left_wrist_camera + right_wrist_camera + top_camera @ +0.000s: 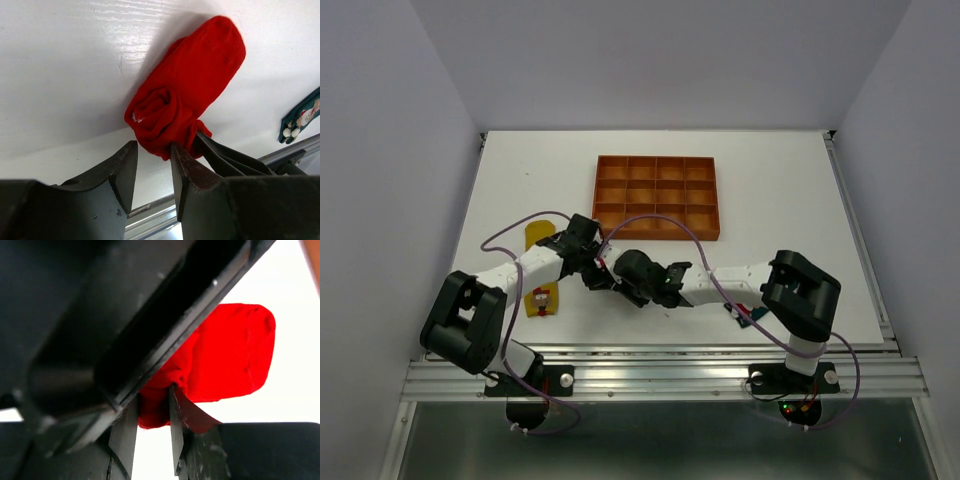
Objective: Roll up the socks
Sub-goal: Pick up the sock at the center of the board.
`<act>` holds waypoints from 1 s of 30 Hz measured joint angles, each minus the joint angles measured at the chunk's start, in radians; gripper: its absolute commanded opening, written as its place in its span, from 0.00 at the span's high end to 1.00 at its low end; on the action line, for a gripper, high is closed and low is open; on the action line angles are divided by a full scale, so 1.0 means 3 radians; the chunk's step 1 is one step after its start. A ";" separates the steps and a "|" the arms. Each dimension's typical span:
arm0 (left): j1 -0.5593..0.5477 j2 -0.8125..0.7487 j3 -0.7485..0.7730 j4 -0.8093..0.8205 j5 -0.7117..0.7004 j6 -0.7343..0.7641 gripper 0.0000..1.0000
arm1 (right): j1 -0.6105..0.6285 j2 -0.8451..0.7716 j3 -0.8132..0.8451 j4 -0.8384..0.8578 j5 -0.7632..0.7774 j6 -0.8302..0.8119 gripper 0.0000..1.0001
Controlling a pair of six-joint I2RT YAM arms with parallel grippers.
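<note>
From above, the red sock [190,90] is hidden where the left tool [154,150] and right tool [151,397] meet. The left arm [525,268] covers the middle of the yellow sock [541,236]. The teal sock [301,119] is partly hidden under the right arm [730,283], and the left wrist view cuts it off at the right edge. In the right wrist view a blurred dark body [75,315] covers the red sock's rolled end. Whether the left tool grips the roll cannot be told.

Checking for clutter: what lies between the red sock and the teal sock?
Only bare table, seen in the left wrist view, between the red sock and the teal sock.
</note>
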 measured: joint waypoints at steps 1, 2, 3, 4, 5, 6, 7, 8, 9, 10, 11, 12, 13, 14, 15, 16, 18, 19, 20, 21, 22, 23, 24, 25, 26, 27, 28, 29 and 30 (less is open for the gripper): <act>0.0001 -0.0010 0.0004 -0.0014 -0.0005 -0.0001 0.56 | -0.0004 -0.0009 -0.0001 -0.0011 -0.0055 0.0038 0.99; 0.0001 -0.0029 0.0004 -0.0029 -0.0018 -0.0003 0.56 | -0.0017 -0.0020 -0.0001 -0.0025 -0.0126 0.0078 0.99; 0.0003 -0.0052 0.0004 -0.0053 -0.0034 -0.0004 0.56 | -0.0020 -0.0036 -0.0001 -0.0053 -0.0215 0.0120 0.99; 0.0005 -0.0078 0.0004 -0.0083 -0.0046 -0.0003 0.56 | -0.0025 -0.0050 -0.0001 -0.0083 -0.0281 0.0154 0.99; 0.0008 -0.0104 0.0004 -0.0109 -0.0060 -0.0005 0.55 | -0.0048 -0.0066 0.0000 -0.0125 -0.0371 0.0195 0.99; 0.0009 -0.0135 0.0004 -0.0136 -0.0072 -0.0005 0.55 | -0.0069 -0.0079 0.0000 -0.0159 -0.0434 0.0216 0.99; 0.0014 -0.0177 0.0004 -0.0165 -0.0093 -0.0004 0.55 | -0.0094 -0.0093 0.0000 -0.0205 -0.0528 0.0270 0.99; 0.0014 -0.0211 0.0005 -0.0187 -0.0113 -0.0004 0.55 | -0.0118 -0.0102 0.0003 -0.0240 -0.0596 0.0301 0.99; 0.0017 -0.0245 0.0005 -0.0201 -0.0126 -0.0005 0.55 | -0.0169 -0.0111 0.0005 -0.0280 -0.0694 0.0343 0.99; 0.0027 -0.0272 0.0005 -0.0214 -0.0139 -0.0005 0.55 | -0.0220 -0.0121 0.0005 -0.0317 -0.0829 0.0408 0.99; 0.0037 -0.0303 0.0005 -0.0228 -0.0153 -0.0005 0.55 | -0.0252 -0.0122 0.0006 -0.0338 -0.0917 0.0437 0.99; 0.0046 -0.0336 0.0005 -0.0240 -0.0168 -0.0006 0.55 | -0.0310 -0.0125 0.0005 -0.0359 -0.1039 0.0478 0.99; 0.0058 -0.0364 0.0005 -0.0248 -0.0182 -0.0008 0.55 | -0.0374 -0.0123 0.0006 -0.0376 -0.1181 0.0528 0.99; 0.0070 -0.0385 0.0005 -0.0253 -0.0196 -0.0009 0.55 | -0.0435 -0.0123 0.0006 -0.0411 -0.1345 0.0581 0.99; 0.0083 -0.0399 0.0005 -0.0256 -0.0205 -0.0009 0.55 | -0.0487 -0.0121 0.0009 -0.0436 -0.1442 0.0609 0.99; 0.0090 -0.0406 0.0005 -0.0259 -0.0207 -0.0009 0.55 | -0.0546 -0.0111 0.0018 -0.0460 -0.1558 0.0638 0.99; 0.0102 -0.0408 0.0004 -0.0267 -0.0224 -0.0009 0.55 | -0.0666 -0.0067 0.0048 -0.0519 -0.1816 0.0693 0.99; 0.0107 -0.0408 0.0003 -0.0266 -0.0228 -0.0009 0.55 | -0.0738 -0.0037 0.0074 -0.0547 -0.1951 0.0711 0.99; 0.0107 -0.0411 -0.0003 -0.0266 -0.0228 -0.0009 0.55 | -0.0787 -0.0003 0.0100 -0.0573 -0.2087 0.0738 0.99; 0.0107 -0.0415 -0.0005 -0.0266 -0.0226 -0.0009 0.55 | -0.0833 0.0037 0.0125 -0.0595 -0.2179 0.0754 0.99; 0.0107 -0.0422 -0.0014 -0.0261 -0.0225 -0.0008 0.55 | -0.0912 0.0094 0.0167 -0.0629 -0.2360 0.0779 0.99; 0.0107 -0.0445 -0.0034 -0.0258 -0.0221 -0.0006 0.54 | -0.0965 0.0142 0.0198 -0.0654 -0.2472 0.0792 0.99; 0.0107 -0.0460 -0.0051 -0.0254 -0.0216 -0.0005 0.54 | -0.1006 0.0182 0.0226 -0.0678 -0.2561 0.0814 0.99; 0.0108 -0.0479 -0.0069 -0.0254 -0.0200 0.0000 0.54 | -0.1055 0.0233 0.0259 -0.0697 -0.2686 0.0832 0.99; 0.0107 -0.0501 -0.0089 -0.0243 -0.0186 0.0008 0.54 | -0.1101 0.0292 0.0301 -0.0725 -0.2813 0.0857 0.99; 0.0107 -0.0523 -0.0108 -0.0235 -0.0170 0.0020 0.54 | -0.1141 0.0355 0.0347 -0.0752 -0.2911 0.0882 0.99; 0.0107 -0.0535 -0.0122 -0.0235 -0.0155 0.0031 0.53 | -0.1171 0.0412 0.0394 -0.0785 -0.2993 0.0908 0.99; 0.0107 -0.0544 -0.0136 -0.0215 -0.0135 0.0041 0.52 | -0.1189 0.0458 0.0440 -0.0821 -0.3057 0.0927 0.99; 0.0108 -0.0547 -0.0151 -0.0193 -0.0111 0.0056 0.52 | -0.1200 0.0509 0.0504 -0.0876 -0.3103 0.0938 0.99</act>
